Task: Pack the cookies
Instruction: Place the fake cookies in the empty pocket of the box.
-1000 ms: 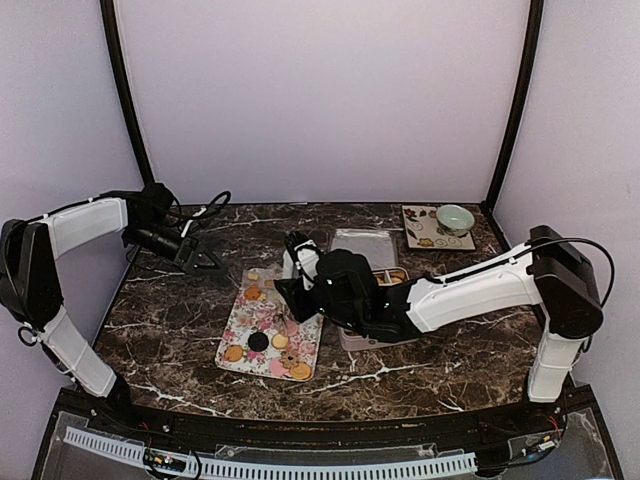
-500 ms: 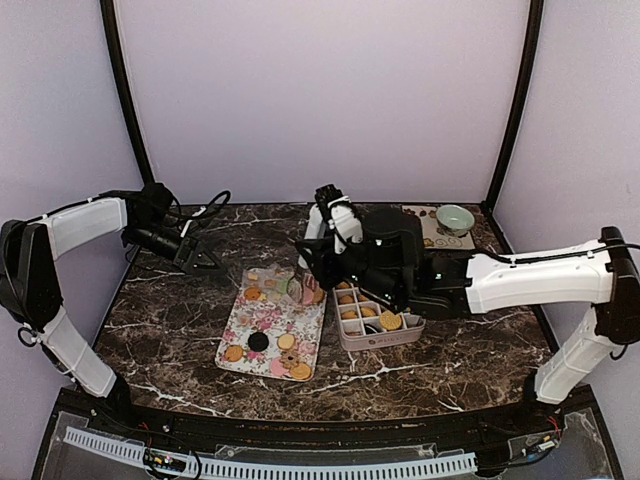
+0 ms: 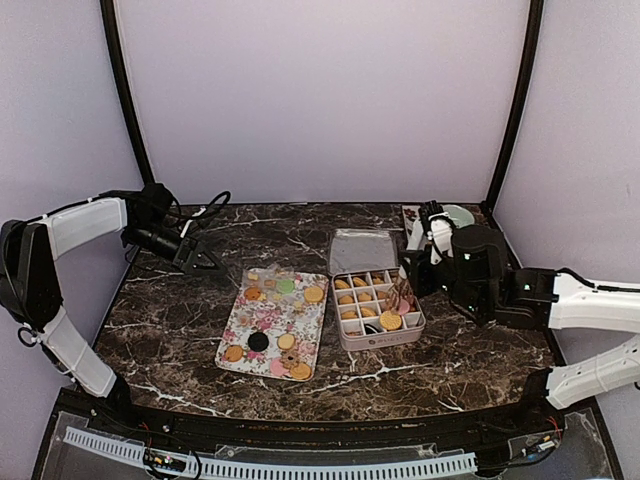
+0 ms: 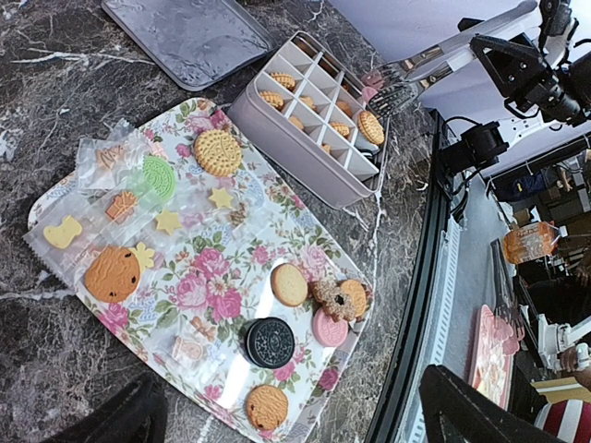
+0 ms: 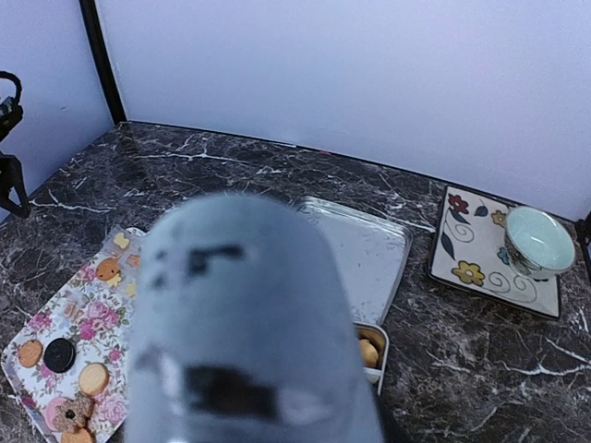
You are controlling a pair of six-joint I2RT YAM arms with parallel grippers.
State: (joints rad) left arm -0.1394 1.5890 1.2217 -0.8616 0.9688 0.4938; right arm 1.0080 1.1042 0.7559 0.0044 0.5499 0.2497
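When viewed from above, cookies: some loose on floral tray, others already slotted in compartment box.
right gripper: beside box's right end.
left gripper: well apart from tray.
left wrist view, fingers: spread wide, empty.
metal tongs: tips over box corner; right gripper judged clamped on handle.
handling: light, stiff, crumbly; pinch gently across flat faces.
writing: box-wall print unreadable.
right wrist view: blocked by grey blur.

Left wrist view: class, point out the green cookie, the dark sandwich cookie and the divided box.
green cookie (image 4: 159, 177), left wrist view, centre of its top face.
dark sandwich cookie (image 4: 269, 341), left wrist view, centre of its top face.
divided box (image 4: 294, 155), left wrist view, its long outer side wall.
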